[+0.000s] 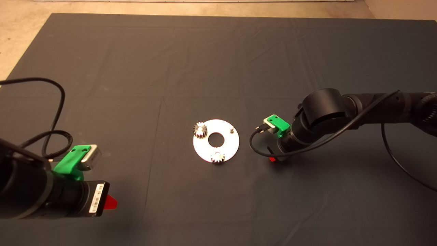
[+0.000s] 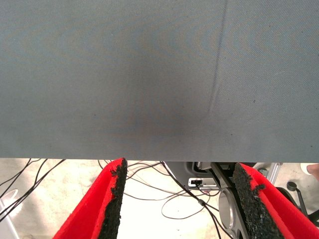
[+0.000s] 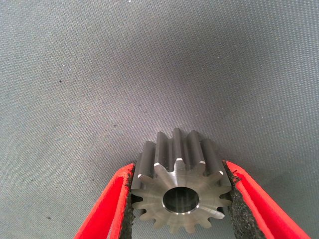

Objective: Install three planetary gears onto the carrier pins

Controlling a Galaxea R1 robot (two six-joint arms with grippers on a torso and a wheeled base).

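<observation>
Mat (image 1: 218,68): dark cloth, creased, covering the table and filling most of the head view; pale floor is showing beyond its far edge.

Right arm (image 1: 358,109): black, reaching in from the right edge and ending just right of the plate, a cable looping beside it.

Left arm (image 1: 24,188): black, sitting at the lower left edge, well apart from the plate.

Plate (image 1: 225,150): flat round silver disc with a large central hole, lying near the middle of the mat.

Right gripper (image 3: 178,199): black body with a green camera mount, red fingers (image 3: 107,209) with black pads, hanging low over the mat just right of the plate. Its fingers are clamping the third gear from both sides (pads touching the teeth).

Left gripper (image 2: 177,204): its fingers are standing wide apart, holding nothing; beyond them the mat's edge, floor and loose cables are showing.

Third gear (image 3: 179,191): shiny, toothed, centre hole facing the wrist camera, sitting between the right gripper's pads above bare mat.

Upper-left gear (image 1: 200,130): sitting on the plate at its upper left rim.

Lower gear (image 1: 217,157): sitting on the plate at its lower rim.

Bare pin (image 1: 231,129): short silver peg, standing uncovered at the plate's upper right (the other pins are hidden under the gears).
</observation>
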